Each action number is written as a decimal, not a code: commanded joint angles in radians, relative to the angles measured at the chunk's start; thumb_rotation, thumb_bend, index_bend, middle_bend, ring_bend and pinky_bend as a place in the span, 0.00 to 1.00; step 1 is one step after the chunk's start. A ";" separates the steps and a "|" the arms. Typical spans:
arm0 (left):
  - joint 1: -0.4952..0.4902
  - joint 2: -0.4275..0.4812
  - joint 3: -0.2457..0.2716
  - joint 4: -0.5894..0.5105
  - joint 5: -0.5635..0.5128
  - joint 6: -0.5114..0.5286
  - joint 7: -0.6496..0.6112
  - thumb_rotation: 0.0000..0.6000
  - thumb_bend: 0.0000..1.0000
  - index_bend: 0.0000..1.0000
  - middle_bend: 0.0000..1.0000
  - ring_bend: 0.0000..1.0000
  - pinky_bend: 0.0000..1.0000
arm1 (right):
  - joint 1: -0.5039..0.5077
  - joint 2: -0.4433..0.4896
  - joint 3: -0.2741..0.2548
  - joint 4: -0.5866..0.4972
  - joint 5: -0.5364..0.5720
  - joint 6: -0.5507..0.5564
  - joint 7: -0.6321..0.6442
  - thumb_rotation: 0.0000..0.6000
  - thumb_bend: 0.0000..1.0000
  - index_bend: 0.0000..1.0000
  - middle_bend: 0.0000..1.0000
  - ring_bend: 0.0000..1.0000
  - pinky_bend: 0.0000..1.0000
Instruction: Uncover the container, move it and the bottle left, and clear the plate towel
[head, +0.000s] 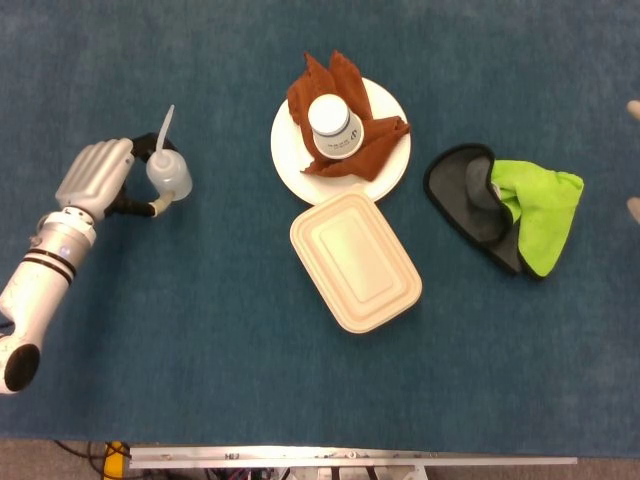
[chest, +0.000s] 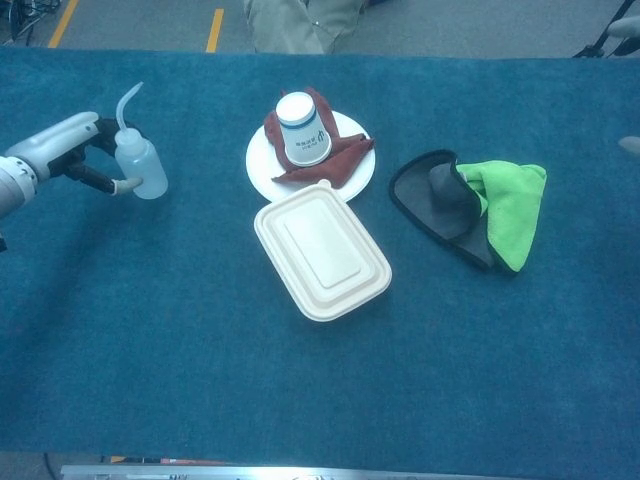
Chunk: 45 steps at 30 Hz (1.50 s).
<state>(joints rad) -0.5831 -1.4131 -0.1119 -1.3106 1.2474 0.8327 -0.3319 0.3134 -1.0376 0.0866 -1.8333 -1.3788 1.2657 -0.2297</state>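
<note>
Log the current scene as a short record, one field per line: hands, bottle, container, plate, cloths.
left robot hand: grips the squeeze bottle at the far left of the table
right robot hand: only fingertips in view, at the right edge
squeeze bottle: translucent, bent spout, upright
container: beige, lid on, just in front of the plate
plate: white, holds a brown towel with an upside-down paper cup on it
cloths: green cloth lying on a dark grey cloth, right of the plate
</note>
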 joint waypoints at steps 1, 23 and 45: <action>0.005 -0.001 0.005 0.011 0.003 -0.004 -0.005 1.00 0.32 0.31 0.36 0.31 0.25 | -0.002 0.000 0.001 -0.003 0.002 0.002 -0.003 1.00 0.22 0.05 0.22 0.19 0.42; 0.018 0.062 0.011 -0.042 -0.018 -0.030 0.037 1.00 0.32 0.00 0.02 0.01 0.20 | -0.015 0.005 0.000 -0.002 -0.006 0.006 0.018 1.00 0.22 0.05 0.22 0.19 0.43; 0.081 0.238 -0.006 -0.224 0.104 0.193 0.127 1.00 0.32 0.00 0.00 0.01 0.20 | -0.016 -0.005 0.003 0.013 -0.005 -0.002 0.027 1.00 0.22 0.05 0.22 0.19 0.43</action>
<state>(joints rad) -0.5120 -1.1891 -0.1210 -1.5219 1.3282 1.0027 -0.2089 0.2976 -1.0424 0.0891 -1.8200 -1.3839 1.2635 -0.2024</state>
